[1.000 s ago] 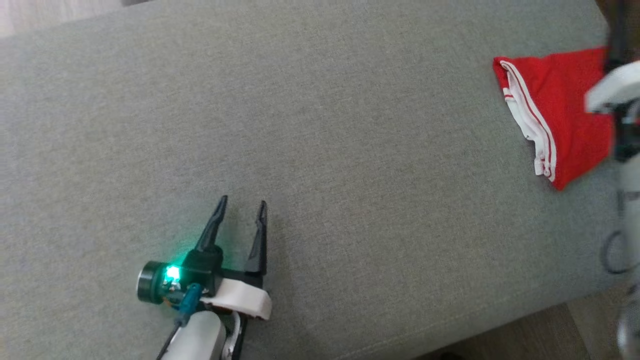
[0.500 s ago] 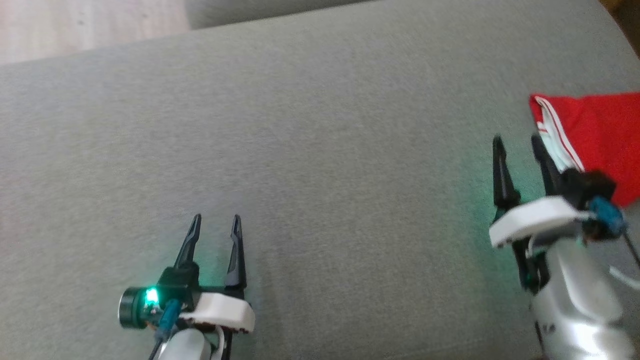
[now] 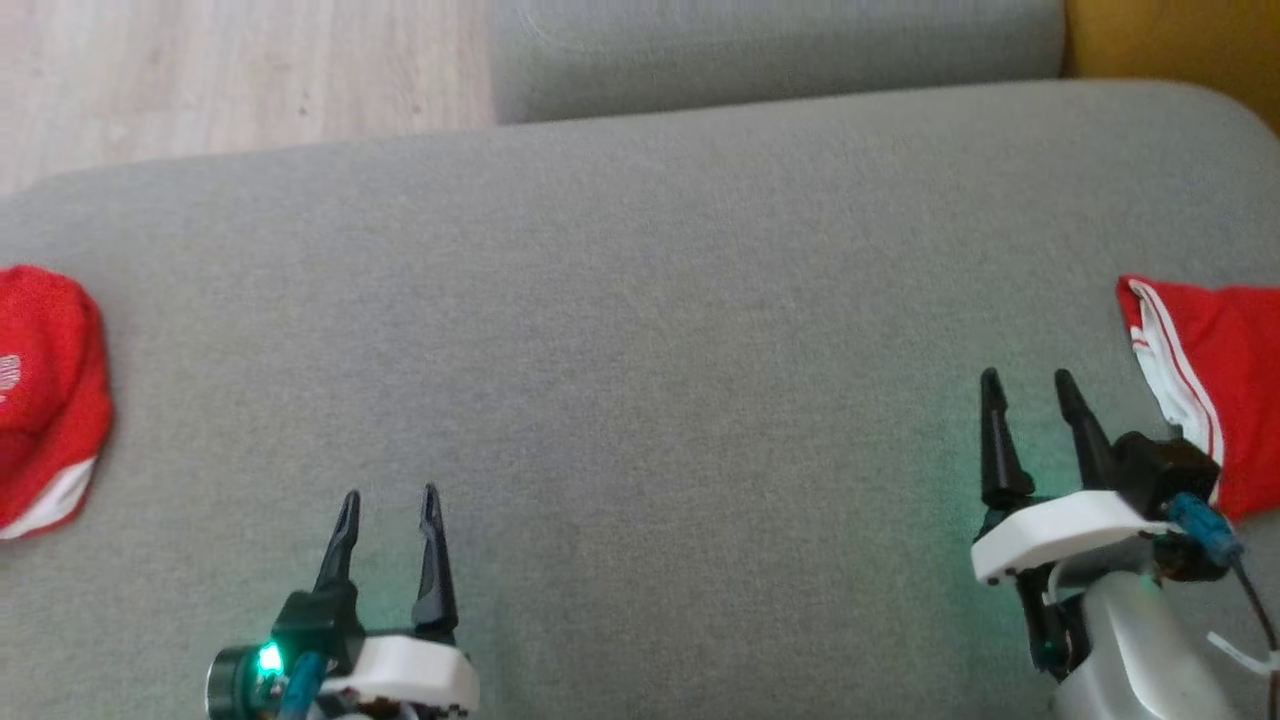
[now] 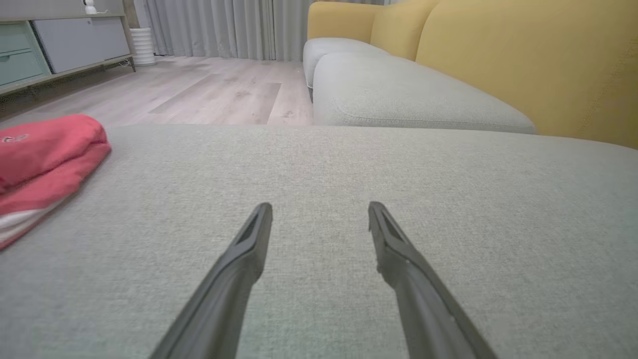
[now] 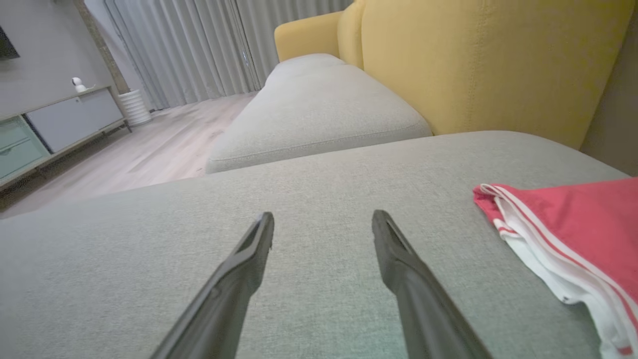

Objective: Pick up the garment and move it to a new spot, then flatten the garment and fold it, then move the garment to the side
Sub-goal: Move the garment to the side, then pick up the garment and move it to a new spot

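Though left jaws and right jaws spread, red garment (image 3: 1235, 390) just beside right jaws.

left gripper (image 4: 319, 209) fingers (image 4: 239, 264) spread over the grey cushion (image 4: 448, 199); crumpled red garment (image 4: 45, 149) lies far left.

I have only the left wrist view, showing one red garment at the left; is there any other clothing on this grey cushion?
Observer: Yes, a second red garment with white trim lies at the cushion's right end.
Operator: Where is the right tool?
Observer: The right tool sits just left of that garment, jaws open and empty.
Operator: Is it touching the cloth?
Observer: No, the right wrist view shows bare cushion between its fingers and the trim.
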Tool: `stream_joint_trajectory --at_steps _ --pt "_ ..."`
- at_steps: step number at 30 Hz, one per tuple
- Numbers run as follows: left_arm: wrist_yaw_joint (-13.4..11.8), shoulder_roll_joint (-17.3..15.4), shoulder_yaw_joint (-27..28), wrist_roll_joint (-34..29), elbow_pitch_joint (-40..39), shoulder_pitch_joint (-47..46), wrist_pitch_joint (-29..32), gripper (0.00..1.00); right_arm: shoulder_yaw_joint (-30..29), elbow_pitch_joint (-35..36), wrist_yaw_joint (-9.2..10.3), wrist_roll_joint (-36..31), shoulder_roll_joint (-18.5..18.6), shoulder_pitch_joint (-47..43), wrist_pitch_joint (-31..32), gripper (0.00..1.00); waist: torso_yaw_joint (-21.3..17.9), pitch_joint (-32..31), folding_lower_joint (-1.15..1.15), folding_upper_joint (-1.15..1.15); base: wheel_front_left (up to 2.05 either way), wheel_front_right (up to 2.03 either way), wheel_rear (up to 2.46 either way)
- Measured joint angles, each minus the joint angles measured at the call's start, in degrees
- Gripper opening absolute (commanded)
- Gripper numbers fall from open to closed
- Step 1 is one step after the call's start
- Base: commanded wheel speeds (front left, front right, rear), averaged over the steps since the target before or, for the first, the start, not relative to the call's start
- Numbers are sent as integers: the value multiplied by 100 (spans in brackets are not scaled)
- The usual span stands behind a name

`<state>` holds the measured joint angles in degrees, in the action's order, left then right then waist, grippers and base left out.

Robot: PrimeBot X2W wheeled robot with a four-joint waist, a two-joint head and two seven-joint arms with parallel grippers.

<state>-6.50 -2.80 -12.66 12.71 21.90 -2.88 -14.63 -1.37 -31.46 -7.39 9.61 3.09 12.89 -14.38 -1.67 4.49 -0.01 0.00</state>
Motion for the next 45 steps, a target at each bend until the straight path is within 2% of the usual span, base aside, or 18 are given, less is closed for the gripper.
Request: stream_joint_trajectory --at_steps 10,17,25,31,38,39,45 --pt "26 1 186 -10 -22 250 0 100 257 -12 0 90 -16 -374 0 100 299 -356 0 0 0 0 0" --pt "101 0 308 -67 -55 387 0 100 290 -12 0 157 -20 -381 0 100 516 -391 1 0 0 0 0" --pt "67 0 379 -57 -74 393 1 100 504 -10 0 167 -20 -382 0 100 764 -336 1 0 0 0 0" --pt "42 1 526 -40 -133 455 1 100 723 24 0 236 -20 -387 0 100 1298 -276 1 0 0 0 0" --pt "113 1 877 -24 -156 608 1 100 1146 42 0 190 -23 -398 0 100 2115 -230 1 0 0 0 0" --pt "127 -1 978 -24 -163 650 1 100 1218 37 0 198 -23 -398 0 100 2327 -215 1 0 0 0 0" --pt "260 1 1347 -23 -159 676 1 100 1401 45 0 223 -24 -347 0 100 2651 -83 1 0 0 0 0"
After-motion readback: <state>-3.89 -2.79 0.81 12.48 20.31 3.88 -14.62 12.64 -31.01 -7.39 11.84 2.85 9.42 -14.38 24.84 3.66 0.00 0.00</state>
